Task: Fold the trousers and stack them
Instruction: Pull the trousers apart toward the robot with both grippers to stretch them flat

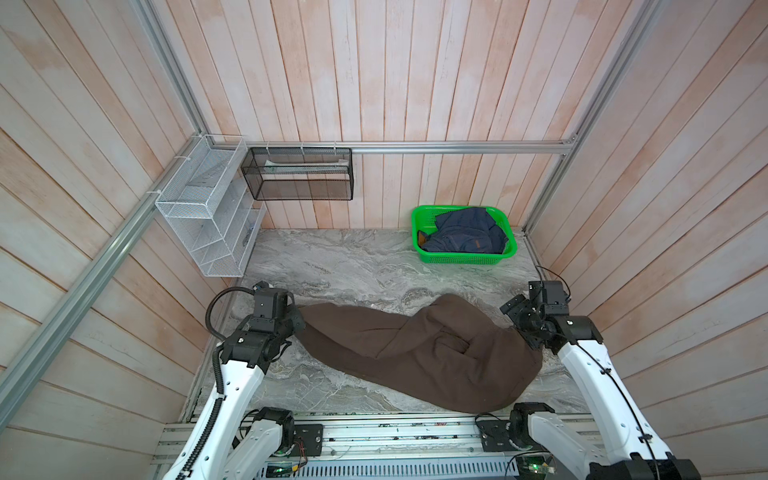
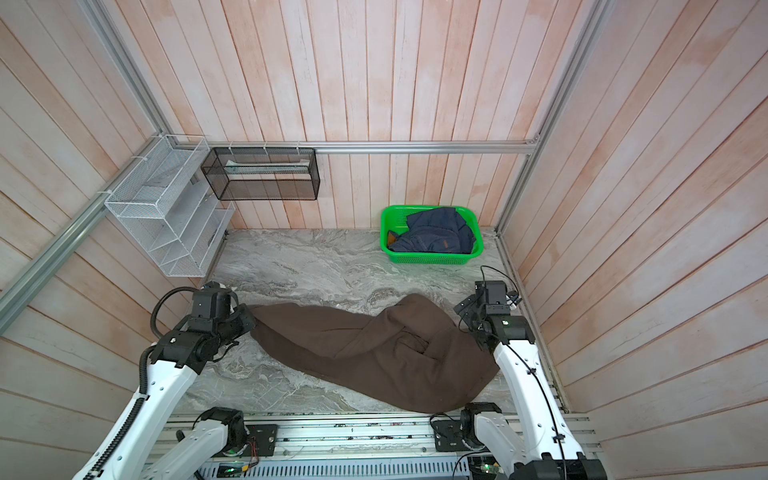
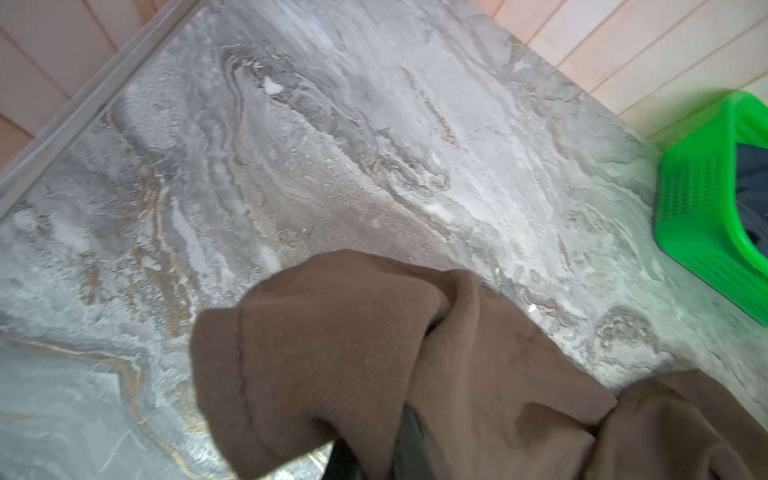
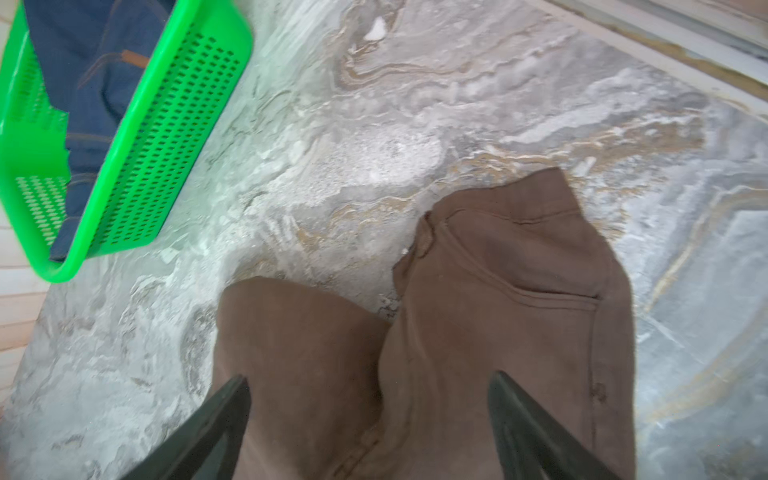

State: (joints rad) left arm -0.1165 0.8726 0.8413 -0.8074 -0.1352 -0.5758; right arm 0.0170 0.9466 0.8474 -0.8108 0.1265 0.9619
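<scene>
While large dark-brown soft trousers [image 1: 415, 353] lie twisted on the grey marbled table [image 1: 332, 257], the left gripper [image 1: 298, 322] pinches their nine-o'clock end, likely for straightening; the right gripper [image 4: 370, 376] gapes over three o'clock.

Dark brown trousers [image 1: 415, 353] lie crumpled and twisted lengthwise across the near half of the marble tabletop [image 1: 332, 266]

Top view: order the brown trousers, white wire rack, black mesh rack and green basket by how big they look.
1. brown trousers
2. white wire rack, hung higher and nearer the camera, so flattered
3. black mesh rack and green basket: about alike, not ranked
</scene>
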